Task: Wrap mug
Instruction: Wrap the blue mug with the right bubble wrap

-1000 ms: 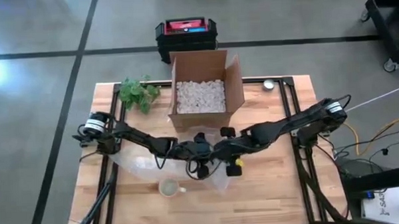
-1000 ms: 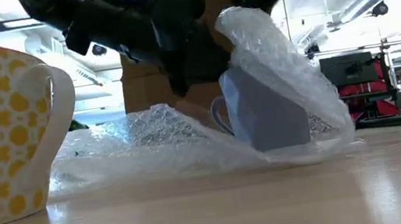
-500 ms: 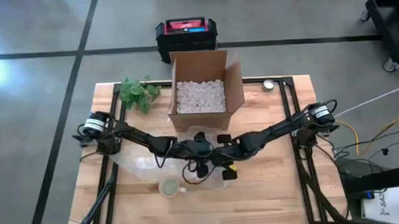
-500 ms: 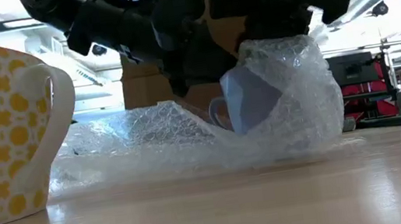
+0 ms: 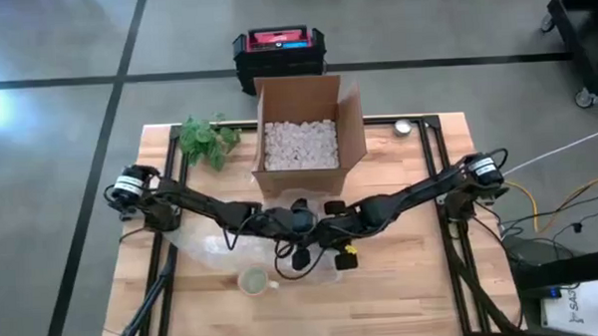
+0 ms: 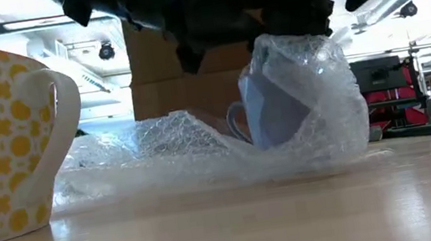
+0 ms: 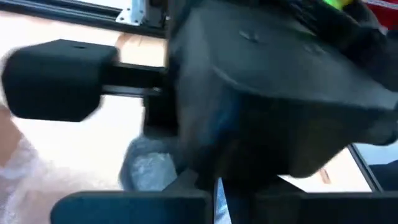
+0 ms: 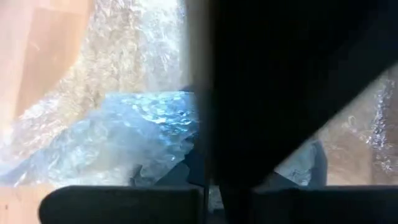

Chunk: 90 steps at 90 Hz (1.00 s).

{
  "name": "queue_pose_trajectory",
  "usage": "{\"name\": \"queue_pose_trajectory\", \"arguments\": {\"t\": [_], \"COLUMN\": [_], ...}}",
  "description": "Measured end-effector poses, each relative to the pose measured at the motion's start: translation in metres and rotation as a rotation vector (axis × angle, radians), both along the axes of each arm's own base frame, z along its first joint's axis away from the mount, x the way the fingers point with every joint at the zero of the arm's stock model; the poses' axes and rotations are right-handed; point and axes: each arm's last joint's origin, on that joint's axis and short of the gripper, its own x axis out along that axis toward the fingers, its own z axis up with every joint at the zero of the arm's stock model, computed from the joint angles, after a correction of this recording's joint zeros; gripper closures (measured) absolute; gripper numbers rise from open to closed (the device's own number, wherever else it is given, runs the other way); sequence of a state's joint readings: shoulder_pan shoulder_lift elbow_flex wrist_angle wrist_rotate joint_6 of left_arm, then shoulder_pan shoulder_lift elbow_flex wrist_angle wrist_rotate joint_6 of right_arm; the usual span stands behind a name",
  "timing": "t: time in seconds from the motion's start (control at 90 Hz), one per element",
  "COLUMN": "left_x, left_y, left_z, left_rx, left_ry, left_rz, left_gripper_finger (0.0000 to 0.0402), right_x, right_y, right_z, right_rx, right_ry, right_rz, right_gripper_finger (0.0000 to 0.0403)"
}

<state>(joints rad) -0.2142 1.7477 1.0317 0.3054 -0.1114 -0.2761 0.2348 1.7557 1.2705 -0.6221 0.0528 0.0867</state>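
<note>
Counter [image 5: 413, 284]: a pale wooden top on a dark frame carried everything, and both arms reached in to meet just in front of the cardboard box.
Cardboard box [image 5: 309, 136]: it stood open at the back middle of the counter, filled with white packing pieces.
Bubble wrap [image 6: 195, 153]: a clear sheet lay spread in front of the box and toward the left arm's side, one end pulled up and over the mug in a bulging hood.
Plant [image 5: 207, 138]: green leaves lay beside the box, on the left arm's side.
Blue mug [image 6: 269, 113]: it sat in front of the box under the wrap, covered over the top and down the far side, its handle showing through toward the flat part of the sheet.
Yellow mug [image 5: 253, 281]: patterned, upright, bare, nearer the front edge than the blue mug.
Left gripper [image 5: 300, 256]: it hung right over the wrapped mug; open or closed, I cannot tell.
Right gripper [image 5: 337, 252]: pressed in beside the left one, on top of the wrap; its fingers' state, I cannot tell.
</note>
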Motion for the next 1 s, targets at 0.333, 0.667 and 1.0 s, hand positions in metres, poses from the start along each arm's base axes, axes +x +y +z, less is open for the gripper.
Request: {"name": "queue_pose_trajectory", "arguments": {"t": [0.333, 0.667, 1.0], "left_x": [0.007, 0.005, 0.003], "left_y": [0.000, 0.000, 0.001], "left_z": [-0.020, -0.014, -0.004], "left_rx": [0.035, 0.031, 0.023], "left_ry": [0.030, 0.012, -0.016], "left_rz": [-0.008, -0.008, -0.006], "left_gripper_finger": [0.0400, 0.0400, 0.0400], "right_x": [-0.001, 0.000, 0.001], "right_y": [0.000, 0.000, 0.000], "right_z": [-0.001, 0.001, 0.001], "right_rx": [-0.021, 0.011, 0.014], "right_ry": [0.012, -0.001, -0.012], "right_rz": [0.047, -0.022, -0.023], "right_gripper_finger": [0.0394, 0.0394, 0.0394]}}
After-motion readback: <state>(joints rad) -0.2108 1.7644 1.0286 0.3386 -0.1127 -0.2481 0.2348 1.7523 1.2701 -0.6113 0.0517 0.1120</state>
